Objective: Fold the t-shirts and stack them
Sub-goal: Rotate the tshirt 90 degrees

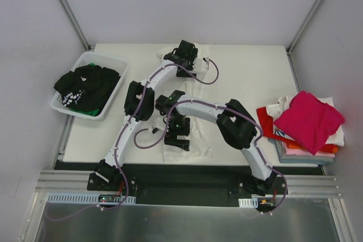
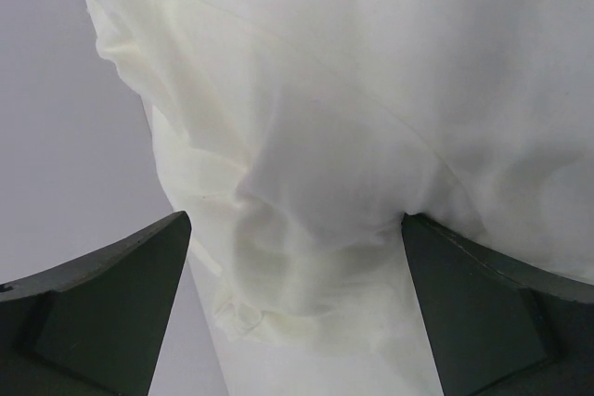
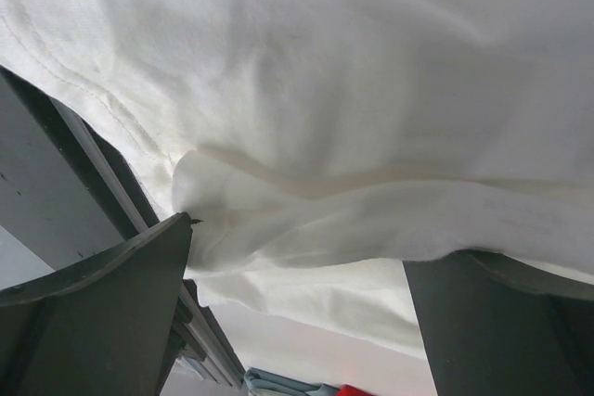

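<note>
Right now the white t-shirt (image 1: 198,147) lies spread over the middle of the table (image 1: 249,66), white on white, reaching toward the near edge. Left gripper (image 2: 297,229) is low at the cloth's far side, jaws spread wide, a bunched fold sitting between the fingers (image 2: 111,303). Right gripper (image 3: 297,238) is down on the nearer part, jaws just as wide, a rolled ridge of fabric between them. Over at the right edge, the magenta t-shirt (image 1: 309,120) tops a loose stack. By the left edge, the black t-shirt (image 1: 88,86) fills the basket (image 1: 79,111).
</note>
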